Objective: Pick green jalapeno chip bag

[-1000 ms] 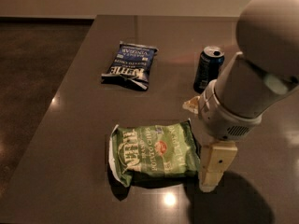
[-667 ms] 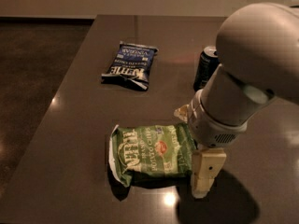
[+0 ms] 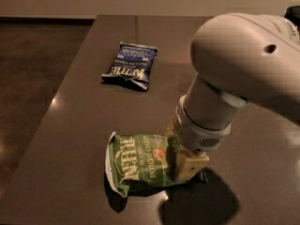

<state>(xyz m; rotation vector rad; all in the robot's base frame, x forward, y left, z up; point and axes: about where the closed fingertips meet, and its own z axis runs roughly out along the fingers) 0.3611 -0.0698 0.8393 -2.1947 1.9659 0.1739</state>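
- A dark brown counter point(image 3: 79, 125) fills the view, seen from above at a slant.
- The green jalapeno chip bag point(image 3: 140, 163) lies on its side near the front edge of the counter. It is puffy and crinkled, with its white lettering facing up.
- A bulky white robot arm point(image 3: 243, 64) reaches in from the right and bends down over the bag's right end.
- The end effector point(image 3: 188, 167), a pale tan piece below the wrist, sits at the bag's right end, touching it or just above it. The wrist hides much of it, but it is partly open and still closing.
- A smaller dark blue chip bag point(image 3: 131, 65) lies well apart, farther back on the counter. It is not the target.
- The step in hand looks like closing on the green bag.
- To do it well, the grip likely needs to pinch a fold of the crinkly film or the sealed end. The air-filled middle may slip or squash if pressed.
- A slow, straight lift should keep the light bag from swinging or sliding free.
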